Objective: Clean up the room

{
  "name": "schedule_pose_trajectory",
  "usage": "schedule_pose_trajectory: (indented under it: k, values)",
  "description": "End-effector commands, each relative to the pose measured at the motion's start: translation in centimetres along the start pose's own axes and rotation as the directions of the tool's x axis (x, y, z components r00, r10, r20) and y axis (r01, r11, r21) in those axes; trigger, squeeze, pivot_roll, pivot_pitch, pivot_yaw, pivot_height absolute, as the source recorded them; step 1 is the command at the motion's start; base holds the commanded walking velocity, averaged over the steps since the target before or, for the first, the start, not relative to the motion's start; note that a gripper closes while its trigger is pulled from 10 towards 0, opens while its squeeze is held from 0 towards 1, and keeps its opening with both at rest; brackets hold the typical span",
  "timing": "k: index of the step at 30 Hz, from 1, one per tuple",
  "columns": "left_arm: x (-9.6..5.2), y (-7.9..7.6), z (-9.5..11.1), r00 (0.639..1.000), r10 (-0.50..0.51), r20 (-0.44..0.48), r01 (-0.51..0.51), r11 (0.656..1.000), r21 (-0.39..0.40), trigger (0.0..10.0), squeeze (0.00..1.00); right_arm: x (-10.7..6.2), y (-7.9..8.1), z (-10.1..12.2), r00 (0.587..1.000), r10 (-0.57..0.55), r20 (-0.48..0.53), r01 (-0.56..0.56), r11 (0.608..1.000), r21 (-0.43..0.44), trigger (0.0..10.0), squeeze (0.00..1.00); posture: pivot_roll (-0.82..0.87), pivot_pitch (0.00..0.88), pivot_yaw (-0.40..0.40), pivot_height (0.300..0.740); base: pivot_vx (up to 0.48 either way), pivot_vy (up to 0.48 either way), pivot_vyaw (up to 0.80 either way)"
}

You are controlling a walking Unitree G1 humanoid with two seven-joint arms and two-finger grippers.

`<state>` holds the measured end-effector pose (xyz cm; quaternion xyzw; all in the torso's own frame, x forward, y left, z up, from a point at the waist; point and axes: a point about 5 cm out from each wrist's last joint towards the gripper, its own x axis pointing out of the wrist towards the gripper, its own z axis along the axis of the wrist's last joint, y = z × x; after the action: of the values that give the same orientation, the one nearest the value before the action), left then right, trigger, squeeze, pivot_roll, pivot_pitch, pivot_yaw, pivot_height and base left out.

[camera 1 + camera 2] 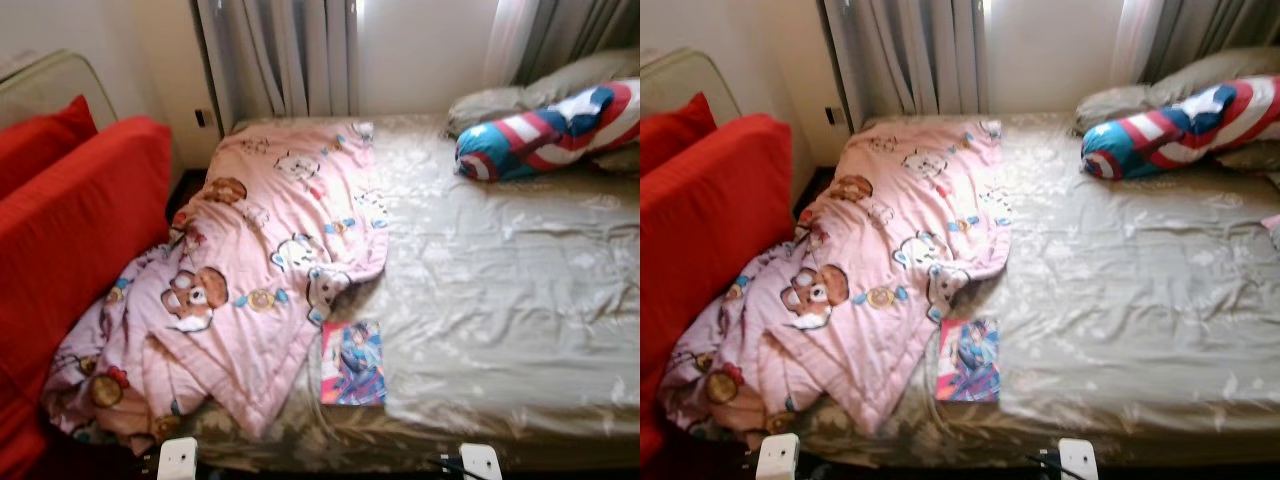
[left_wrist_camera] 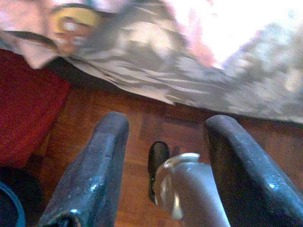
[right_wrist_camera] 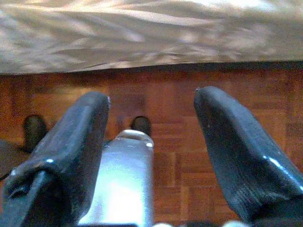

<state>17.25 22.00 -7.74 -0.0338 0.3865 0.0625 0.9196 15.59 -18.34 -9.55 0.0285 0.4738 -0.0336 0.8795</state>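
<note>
While both hands hang low over the floor (image 3: 165,109) — left hand (image 2: 163,156) and right hand (image 3: 151,142) spread apart, empty — a pink blanket (image 1: 250,270) lies crumpled on the bed (image 1: 500,290), a book (image 1: 353,363) beside it.

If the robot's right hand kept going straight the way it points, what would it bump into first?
Probably the bed's near edge: the right hand, fingers apart and holding nothing, points down and forward at it. Depth is hard to judge.
</note>
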Motion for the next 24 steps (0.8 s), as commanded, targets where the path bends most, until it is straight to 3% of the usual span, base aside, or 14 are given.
schedule_pose_trajectory:
  k: [1, 20, 24]
  values:
    - [-0.30, 0.47, -0.74, 1.000, 0.013, -0.024, -0.012, 1.000, 0.010, 10.0, 0.00, 0.05, 0.41, 0.08, 1.000, 0.012, 0.002, -0.012, 1.000, -0.001, 10.0, 0.00, -0.01, 0.006, 0.013, 0.740, 0.000, 0.000, 0.00]
    - [-0.05, 0.33, -0.06, 1.000, 0.020, 0.001, -0.020, 0.999, -0.037, 10.0, 0.00, 0.22, 0.37, 1.01, 1.000, 0.006, 0.025, -0.005, 1.000, -0.025, 10.0, 0.00, 0.01, 0.136, -0.007, 0.740, 0.000, 0.000, 0.00]
    - [-0.04, 0.37, -0.01, 1.000, 0.020, 0.002, -0.020, 0.999, -0.035, 10.0, 0.00, 0.20, 0.26, 0.96, 1.000, -0.001, 0.027, 0.002, 1.000, -0.020, 10.0, 0.00, 0.01, 0.143, -0.007, 0.740, 0.000, 0.000, 0.64]
